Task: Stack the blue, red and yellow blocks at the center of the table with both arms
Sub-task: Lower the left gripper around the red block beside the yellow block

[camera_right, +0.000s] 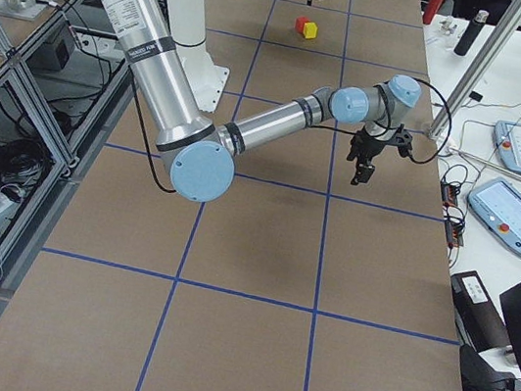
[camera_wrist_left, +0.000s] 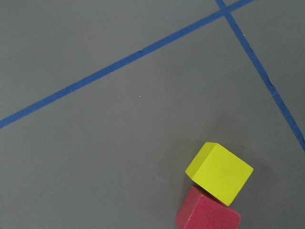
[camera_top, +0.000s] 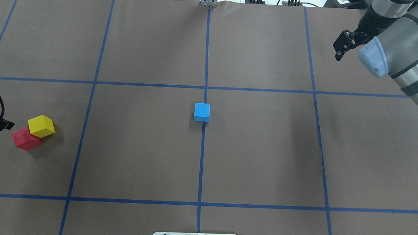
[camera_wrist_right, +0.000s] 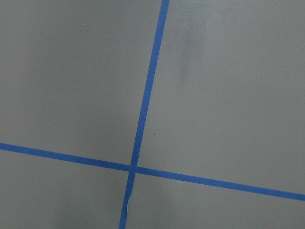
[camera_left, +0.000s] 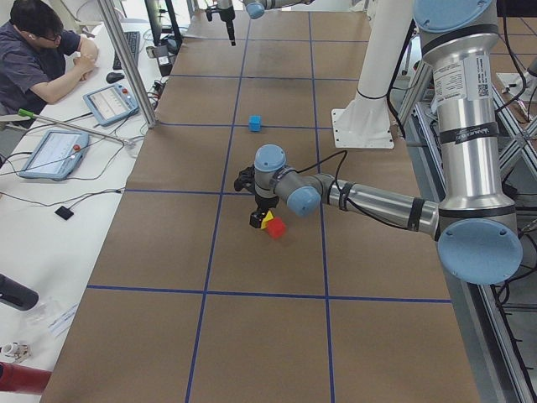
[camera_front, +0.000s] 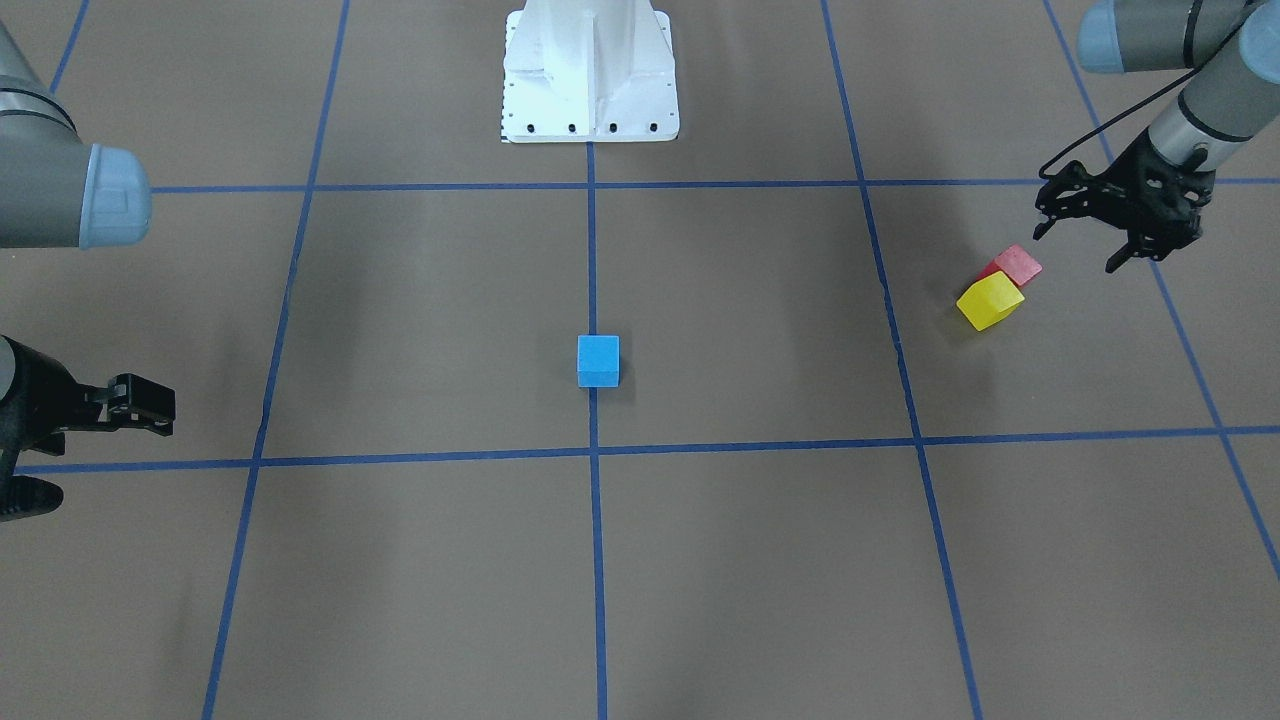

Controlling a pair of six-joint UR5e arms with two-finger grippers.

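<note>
The light blue block (camera_front: pixel 598 360) (camera_top: pixel 202 112) sits alone on the tape crossing line at the middle of the table (camera_top: pixel 140 153). The yellow block (camera_front: pixel 990 300) (camera_wrist_left: pixel 219 171) and the red block (camera_front: pixel 1018 265) (camera_wrist_left: pixel 207 214) touch each other far out on my left side, and the yellow one looks tilted against the red. My left gripper (camera_front: pixel 1078 247) hovers open just beside and above the pair, holding nothing. My right gripper (camera_top: pixel 341 46) hangs open and empty at the far right, well away from every block.
The white bolted pedestal (camera_front: pixel 590 80) stands at the table's robot side. A metal post (camera_left: pixel 126 67) rises at the table's far edge, with a seated person (camera_left: pixel 33 50) and tablets on a desk beyond it. Brown surface lies between the blue block and the pair.
</note>
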